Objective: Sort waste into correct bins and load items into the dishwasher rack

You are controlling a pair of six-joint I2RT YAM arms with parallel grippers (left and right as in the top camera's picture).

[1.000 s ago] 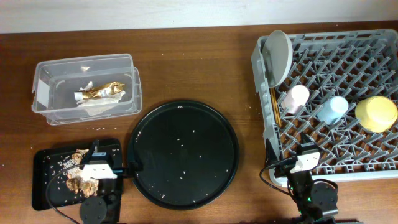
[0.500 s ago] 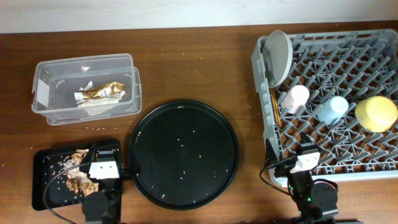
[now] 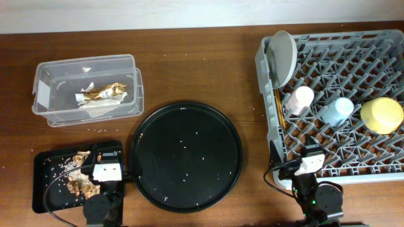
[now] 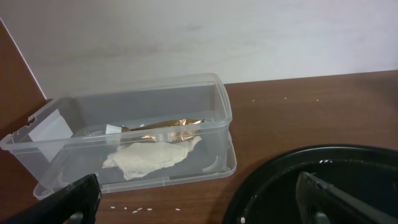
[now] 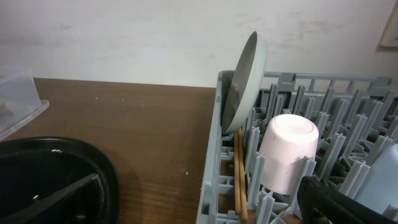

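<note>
The dishwasher rack (image 3: 341, 165), a big light-grey lattice crate, sits at the right end of the wooden bench (image 3: 196, 63). In it the grey round plate (image 3: 283, 57) stands on edge at the near-left corner of the crate's far side. The thin wooden chopsticks (image 3: 278, 108) lie along the left wall just below the plate. The small pink cup (image 3: 301, 99), the small blue cup (image 3: 338, 110) and the yellow bowl (image 3: 382, 115) sit in a row across the pegs, each mouth-down or tipped over. At the far left is the clear rectangular tub (image 3: 44, 113) with a white label on its short end. It holds the crinkled gold foil wrapper (image 3: 104, 92) and, under and beside it, the crumpled white tissue (image 4: 149, 157). Nearer the front, the shallow black rectangular tray (image 3: 44, 202) carries beige-brown food scraps (image 3: 77, 184) with white rice grains scattered about. Between the two sides lies the large round black tray (image 3: 186, 126), with only a few rice specks on it. The left gripper (image 4: 199, 205) hangs over the right edge of the small black tray, its jaws wide apart and holding nothing. The right gripper (image 5: 199, 199) sits by the rack's front-left corner, its jaws likewise spread wide with nothing between them.
</note>
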